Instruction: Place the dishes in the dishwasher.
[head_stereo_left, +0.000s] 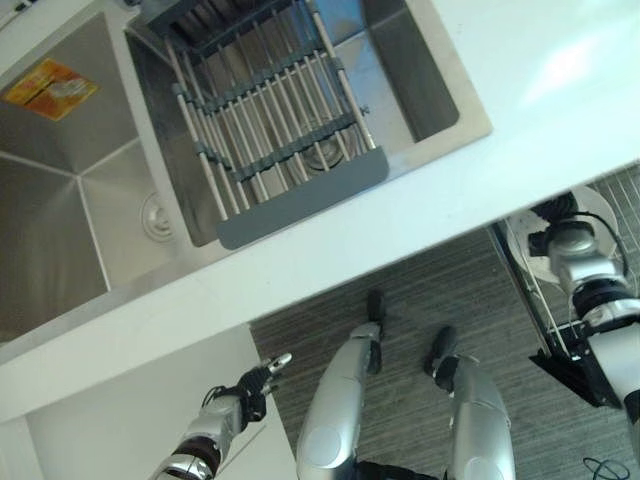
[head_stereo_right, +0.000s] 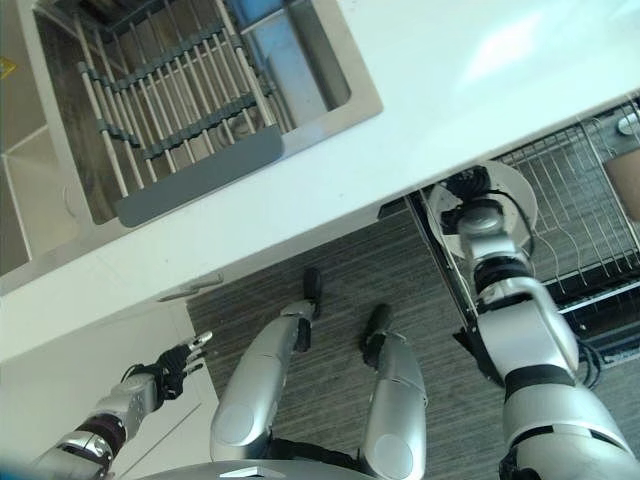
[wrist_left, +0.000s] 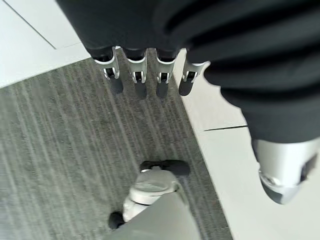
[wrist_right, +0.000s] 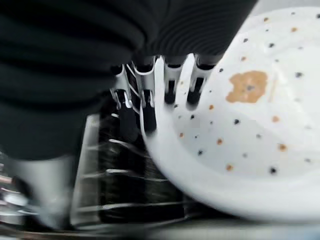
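Speckled white plate (wrist_right: 250, 125) at open right hand (wrist_right: 165, 85) over dishwasher rack (head_stereo_right: 570, 200); left hand (wrist_left: 145, 70) relaxed, holding nothing.

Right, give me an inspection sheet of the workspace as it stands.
Surface: white countertop with a steel double sink set in.
Job's things: white speckled plate at the right hand, above the dishwasher rack, which is pulled out below the counter.
Clutter: grey roll-up drying rack lying across one sink basin.
Hands: left hand open, idle beside the white cabinet; right hand with fingers over the plate's rim.
Cables: black cable on the carpet.
Surroundings: grey striped carpet floor.
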